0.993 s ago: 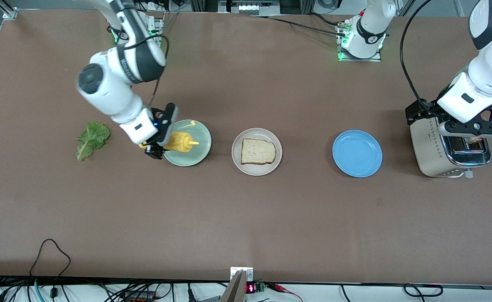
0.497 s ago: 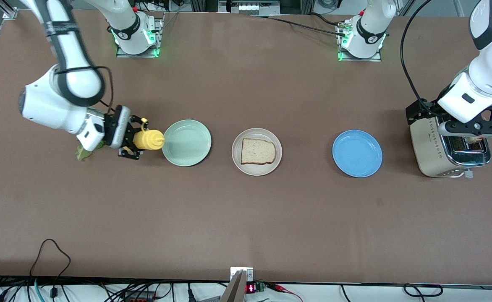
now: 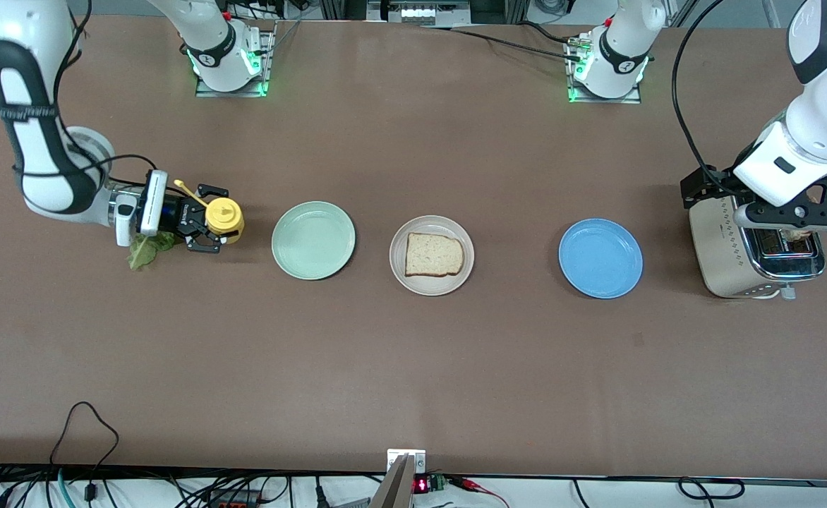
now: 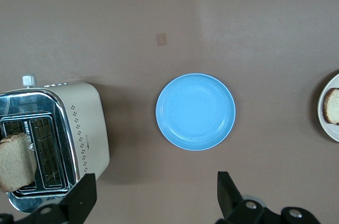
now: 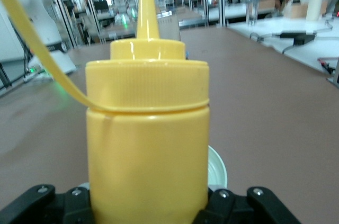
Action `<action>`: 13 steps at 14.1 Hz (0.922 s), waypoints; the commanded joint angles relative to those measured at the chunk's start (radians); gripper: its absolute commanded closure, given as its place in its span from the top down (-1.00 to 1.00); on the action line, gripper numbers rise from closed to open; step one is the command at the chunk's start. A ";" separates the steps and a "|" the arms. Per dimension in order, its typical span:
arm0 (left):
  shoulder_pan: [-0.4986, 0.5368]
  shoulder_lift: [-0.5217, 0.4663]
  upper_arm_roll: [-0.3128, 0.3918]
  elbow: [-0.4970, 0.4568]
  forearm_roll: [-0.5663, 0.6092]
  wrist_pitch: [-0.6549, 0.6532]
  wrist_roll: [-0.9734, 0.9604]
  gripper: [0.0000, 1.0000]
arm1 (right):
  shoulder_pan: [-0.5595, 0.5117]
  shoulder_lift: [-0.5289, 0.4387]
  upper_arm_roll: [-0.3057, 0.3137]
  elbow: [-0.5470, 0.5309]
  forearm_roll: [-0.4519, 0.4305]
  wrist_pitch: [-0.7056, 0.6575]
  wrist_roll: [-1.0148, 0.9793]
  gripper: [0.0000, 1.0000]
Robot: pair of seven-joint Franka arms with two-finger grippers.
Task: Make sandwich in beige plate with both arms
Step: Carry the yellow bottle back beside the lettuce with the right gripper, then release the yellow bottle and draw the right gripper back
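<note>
Sandwich status: we see one bread slice [image 3: 434, 255] lying flat in the beige plate [image 3: 405, 240], which sits mid-table between the mint-green plate [image 3: 313, 240] and the blue plate [image 3: 600, 258]. All three plates stand apart in a row on the table [image 3: 413, 367]. We also see the blue plate [image 4: 195, 112] and an edge of the beige plate [image 4: 324, 113] in the left wrist view.

We locate the lettuce leaf [image 3: 147, 250] toward the right arm's end of the table, partly covered by the right arm. The right gripper [image 3: 205, 227] is clamped on the yellow squeeze bottle [image 3: 224, 216], which is held in the air beside the mint-green plate, nozzle up, with its cap strap hanging loose. The right wrist view shows the bottle [image 5: 147, 139] seated between the fingers.

We find the toaster [image 3: 745, 250] at the left arm's end of the table, with a bread slice [image 4: 16, 161] standing in one slot. The left gripper [image 3: 794, 215] hovers over the toaster, fingers [image 4: 82, 197] spread wide apart, holding nothing.
</note>
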 commanded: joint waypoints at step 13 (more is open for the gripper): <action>-0.009 -0.005 0.012 0.012 -0.014 -0.032 0.009 1.00 | -0.099 0.324 0.017 0.202 0.061 -0.254 -0.235 0.56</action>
